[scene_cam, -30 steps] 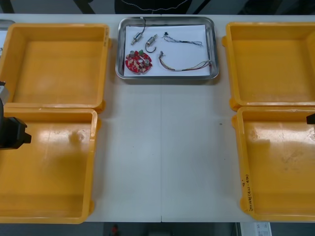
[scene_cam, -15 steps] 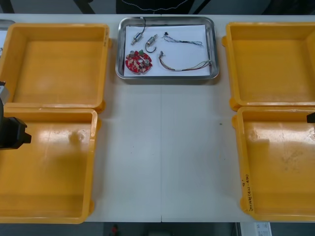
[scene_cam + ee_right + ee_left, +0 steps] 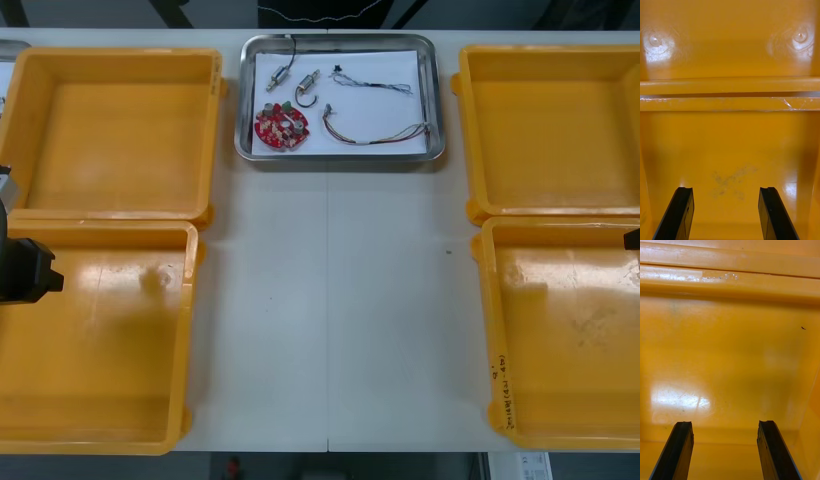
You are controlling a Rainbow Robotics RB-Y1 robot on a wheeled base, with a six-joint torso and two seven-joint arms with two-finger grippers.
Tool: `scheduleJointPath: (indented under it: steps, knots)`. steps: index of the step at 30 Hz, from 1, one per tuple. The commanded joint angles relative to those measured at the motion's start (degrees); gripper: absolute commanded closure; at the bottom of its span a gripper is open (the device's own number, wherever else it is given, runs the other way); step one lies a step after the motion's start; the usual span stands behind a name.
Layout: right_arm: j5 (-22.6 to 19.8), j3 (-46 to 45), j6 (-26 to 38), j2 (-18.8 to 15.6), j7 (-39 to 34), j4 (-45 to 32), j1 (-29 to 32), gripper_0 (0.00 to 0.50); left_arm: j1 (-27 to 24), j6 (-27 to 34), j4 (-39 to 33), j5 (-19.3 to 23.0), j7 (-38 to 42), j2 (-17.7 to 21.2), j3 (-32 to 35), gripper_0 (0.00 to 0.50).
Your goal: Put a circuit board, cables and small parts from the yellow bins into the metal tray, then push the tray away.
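As the metal tray (image 3: 243,100) was seen at the far middle of the table (image 3: 330,300), between the two far yellow bins (image 3: 115,130), it could be judged already pushed away and the task all but finished. On its white inside, a round red circuit board (image 3: 282,128) was laid near the near left corner, with two small metal parts (image 3: 279,76) just beyond it. A thin cable (image 3: 372,85) was stretched along the far side, and a red and yellow cable (image 3: 375,138) was curved along the near side, reaching toward the right wall. All four bins were shown bare inside, which fits a load fully moved over. The left gripper (image 3: 725,423) was held above the floor of the near left bin, its jaws set wide apart with nothing between them. The right gripper (image 3: 727,189) was held likewise over the near right bin, jaws wide and empty. Both arms were judged parked at the table's sides, well apart from the tray.
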Motion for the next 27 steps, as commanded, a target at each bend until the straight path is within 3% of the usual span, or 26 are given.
scheduleJointPath:
  steps: [1, 27]
  knots:
    - [-0.48, -1.85, 0.17, -2.57, -1.91, -1.76, -1.00, 0.000, 1.06, 0.34, -1.76, 0.23, -5.89, 2.22, 1.60, 0.000]
    - [-0.48, -1.85, 0.17, -2.57, -1.91, -1.76, -1.00, 0.000, 1.06, 0.34, -1.76, 0.23, -5.89, 2.22, 1.60, 0.000]
